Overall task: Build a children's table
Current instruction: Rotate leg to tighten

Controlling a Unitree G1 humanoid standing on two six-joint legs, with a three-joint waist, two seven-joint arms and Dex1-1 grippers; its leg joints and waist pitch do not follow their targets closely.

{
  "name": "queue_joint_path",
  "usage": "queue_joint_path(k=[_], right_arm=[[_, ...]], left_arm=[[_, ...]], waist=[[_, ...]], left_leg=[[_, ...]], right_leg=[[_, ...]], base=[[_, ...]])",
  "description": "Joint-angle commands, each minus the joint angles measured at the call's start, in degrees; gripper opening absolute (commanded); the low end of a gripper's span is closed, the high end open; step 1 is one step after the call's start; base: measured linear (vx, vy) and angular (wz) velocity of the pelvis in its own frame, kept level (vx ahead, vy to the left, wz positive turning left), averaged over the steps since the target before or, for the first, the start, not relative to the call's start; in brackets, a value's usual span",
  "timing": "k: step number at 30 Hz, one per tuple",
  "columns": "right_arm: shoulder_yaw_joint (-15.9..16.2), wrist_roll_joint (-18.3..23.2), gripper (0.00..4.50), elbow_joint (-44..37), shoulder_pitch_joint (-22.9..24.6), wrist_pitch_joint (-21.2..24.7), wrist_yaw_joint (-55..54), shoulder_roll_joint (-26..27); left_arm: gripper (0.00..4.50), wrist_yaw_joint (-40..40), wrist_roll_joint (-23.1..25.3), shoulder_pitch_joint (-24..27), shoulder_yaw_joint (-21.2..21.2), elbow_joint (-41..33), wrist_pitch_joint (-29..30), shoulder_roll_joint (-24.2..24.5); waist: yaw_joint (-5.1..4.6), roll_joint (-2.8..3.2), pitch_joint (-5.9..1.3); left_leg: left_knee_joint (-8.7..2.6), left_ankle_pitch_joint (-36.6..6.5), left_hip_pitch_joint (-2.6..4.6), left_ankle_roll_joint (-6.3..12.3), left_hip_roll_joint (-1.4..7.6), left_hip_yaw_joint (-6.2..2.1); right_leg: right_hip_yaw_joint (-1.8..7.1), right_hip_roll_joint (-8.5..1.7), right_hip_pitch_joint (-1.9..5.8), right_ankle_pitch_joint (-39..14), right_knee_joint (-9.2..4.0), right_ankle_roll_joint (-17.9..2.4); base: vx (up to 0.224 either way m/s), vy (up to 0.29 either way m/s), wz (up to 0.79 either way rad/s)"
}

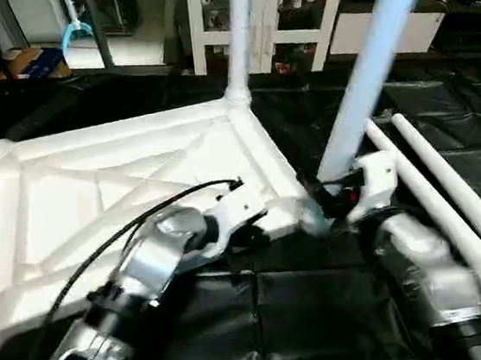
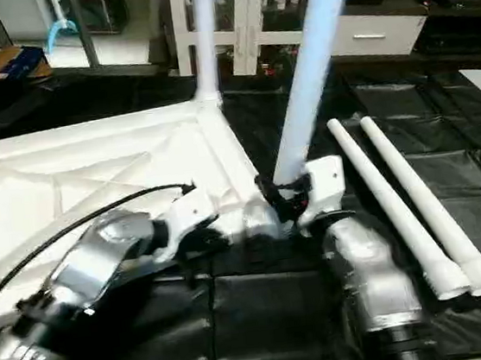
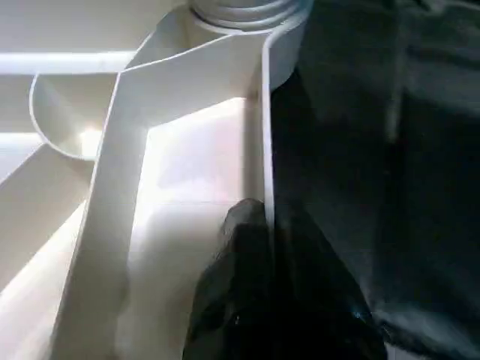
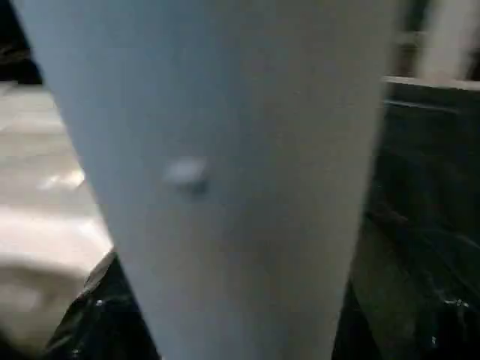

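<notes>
The left gripper's fingers [image 3: 247, 300] are pinched together on the side wall of the upside-down tabletop [image 1: 126, 171], near the corner where a leaning leg [image 1: 367, 70] meets it. The right gripper [image 1: 334, 197] sits at that leg's base; whether it is clamped there I cannot tell. If support goes now, the tilted leg could topple or jam crooked. Another leg [image 1: 237, 37] stands at the far corner; two more [image 1: 451, 199] lie alongside.

- Tabletop [image 1: 118, 172]: white plastic, smooth, slight sheen.
- Legs [image 1: 451, 199]: white plastic tubes, smooth.
- Work surface [image 1: 325, 309]: black sheeting, wrinkled, glossy.
- Forearms [image 1: 158, 259]: silver metal, shiny.
</notes>
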Motion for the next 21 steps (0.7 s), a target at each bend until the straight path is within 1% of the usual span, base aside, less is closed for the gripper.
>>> queue_joint_path(k=[1,2,3,4,7,9,10,12,13,14,16,21], right_arm=[[-0.4,1.6,3.46,-0.5,1.1,1.4,9.2,-5.7],[0.6,1.7,3.46,-0.3,1.6,1.5,14.0,-8.6],[0.9,1.7,3.46,-0.1,1.8,1.6,16.1,-10.0],[1.1,1.7,3.46,0.0,1.9,1.6,17.5,-10.9],[0.4,3.7,3.46,0.8,1.6,3.5,21.1,-12.6],[0.4,4.5,3.46,1.0,1.6,3.9,22.7,-13.4],[0.6,5.0,3.21,1.1,1.6,4.2,24.1,-13.9],[0.8,5.3,3.21,1.2,1.5,4.5,24.7,-13.9],[0.9,5.4,3.10,1.3,1.4,4.6,24.8,-13.8],[1.1,5.6,2.95,1.4,1.4,4.6,25.2,-13.8],[1.2,6.0,2.79,2.2,0.9,4.6,26.2,-13.4],[1.1,5.3,2.36,2.7,0.8,4.0,25.7,-12.9]], left_arm=[[0.00,-4.1,-1.6,1.7,-2.1,-1.6,0.2,1.5],[0.00,-5.2,-1.9,2.0,-2.4,-2.1,-0.1,2.0],[0.00,-5.6,-1.9,2.0,-2.6,-2.3,-0.3,2.3],[0.00,-5.9,-1.9,2.1,-2.8,-2.5,-0.4,2.6],[0.00,-6.0,-2.0,2.1,-2.8,-2.7,-0.5,3.0],[0.00,-6.1,-2.1,2.2,-2.6,-2.6,-0.5,3.1],[0.00,-6.2,-2.1,2.3,-2.5,-2.8,-0.5,3.2],[0.00,-6.5,-2.2,2.5,-2.4,-3.1,-0.3,3.4],[0.00,-6.6,-2.3,2.6,-2.4,-3.4,-0.2,3.5],[0.00,-6.7,-2.4,2.6,-2.4,-3.6,-0.1,3.7],[0.00,-6.9,-2.7,2.7,-2.6,-3.9,0.1,3.9],[0.00,-7.3,-2.9,2.7,-2.9,-4.1,0.4,4.2]], waist=[[0.21,0.23,-3.41],[0.52,0.14,-3.26],[0.52,0.13,-3.19],[0.80,-0.01,-3.18],[0.86,-0.12,-3.22],[0.91,-0.14,-3.26],[0.99,-0.12,-3.34],[1.12,-0.13,-3.43],[1.24,-0.71,-3.40],[1.30,-0.55,-3.45],[1.28,-0.53,-3.45],[1.27,-0.49,-3.33]], left_leg=[[-3.74,-6.2,1.02,4.09,2.70,-1.09],[-3.75,-6.8,1.11,4.26,2.81,-0.99],[-3.79,-7.1,1.03,4.20,2.82,-1.02],[-3.77,-7.4,1.00,4.17,2.79,-1.01],[-3.76,-7.8,1.04,3.87,2.73,-1.07],[-3.74,-7.6,1.02,3.68,2.75,-1.11],[-3.66,-7.2,1.09,3.75,2.75,-1.11],[-3.60,-6.5,1.09,4.01,2.77,-1.10],[-3.55,-5.4,0.88,4.54,2.72,-1.09],[-3.48,-4.7,0.94,4.92,2.73,-1.07],[-3.46,-4.9,0.98,5.25,2.70,-1.03],[-3.54,-5.6,1.01,4.82,2.72,-1.07]], right_leg=[[2.03,-3.79,2.50,1.0,-3.25,-14.9],[2.07,-3.82,2.38,0.0,-3.41,-14.9],[2.08,-3.87,2.37,-0.8,-3.44,-14.9],[2.09,-3.92,2.37,-2.4,-3.59,-14.6],[2.02,-3.96,2.27,-4.3,-3.72,-14.5],[2.01,-3.98,2.25,-4.9,-3.72,-14.5],[1.98,-3.94,2.25,-4.4,-3.66,-14.7],[1.95,-3.91,2.26,-3.4,-3.50,-14.8],[1.95,-3.96,2.35,-2.5,-3.27,-14.8],[1.95,-4.03,2.33,-1.8,-3.23,-14.9],[1.90,-3.97,2.27,-1.7,-3.24,-15.2],[1.86,-3.95,2.19,-3.3,-3.39,-14.9]], base=[[0.000,0.000,0.00],[0.000,0.000,0.00],[0.000,0.000,0.00],[0.000,0.000,0.00],[0.000,0.000,0.00],[0.000,0.000,0.00],[0.000,0.000,0.00],[0.000,0.000,0.00],[0.000,0.000,0.00],[0.000,0.000,0.00],[0.000,0.000,0.00],[0.000,0.000,0.00]])
